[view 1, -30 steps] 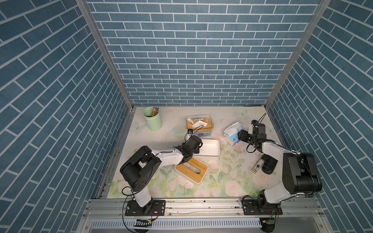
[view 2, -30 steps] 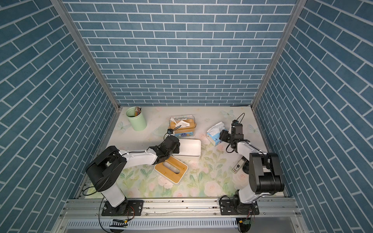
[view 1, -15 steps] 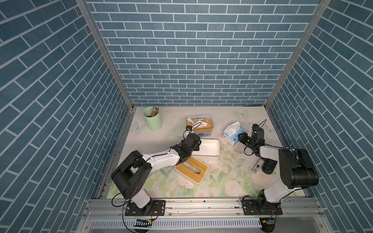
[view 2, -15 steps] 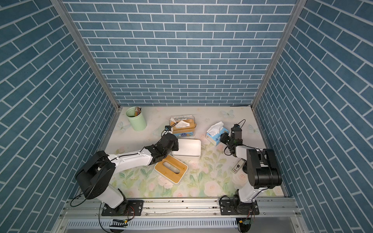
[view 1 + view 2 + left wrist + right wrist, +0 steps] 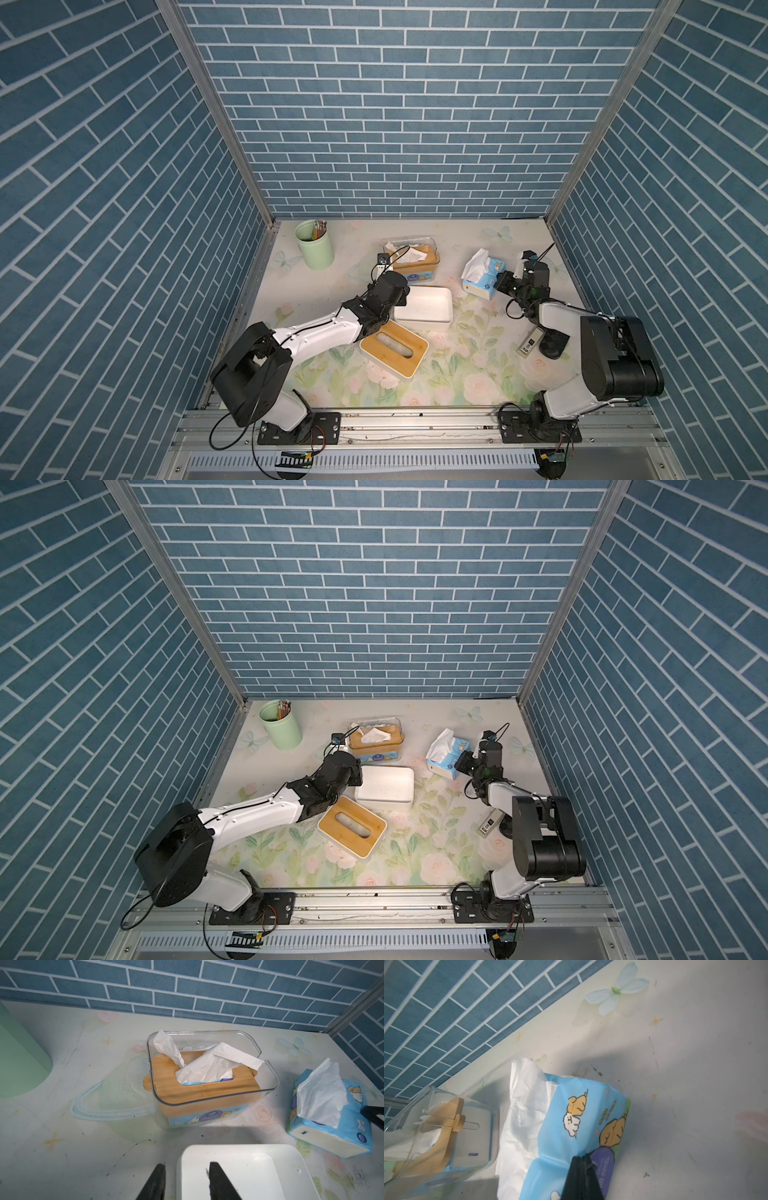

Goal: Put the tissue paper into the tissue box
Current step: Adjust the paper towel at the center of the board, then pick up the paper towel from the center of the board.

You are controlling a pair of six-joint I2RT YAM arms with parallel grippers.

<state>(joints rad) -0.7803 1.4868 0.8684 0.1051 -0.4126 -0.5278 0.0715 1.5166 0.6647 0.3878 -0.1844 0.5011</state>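
Right claw (image 5: pixel 580 1159) has just closed. White tissue box (image 5: pixel 422 321) is sitting open on tabletop (image 5: pixel 457 374), left claw (image 5: pixel 187 1164) hovering above its wall, jaws apart. Tissue pack (image 5: pixel 486 279) is lying nearby, being pinched by wrapper film (image 5: pixel 571 1118) only: probably slipping, tearing on lift.

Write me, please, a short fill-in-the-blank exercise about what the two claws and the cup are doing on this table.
1. The right claw is shut on the tissue pack, whose wrapper is mostly light ___ in colour.
2. The left claw, open, hovers above a wall of the lidless tissue box, which is ___ in colour.
3. The green cup at the back holds ___.

Missing words: blue; white; pencils.
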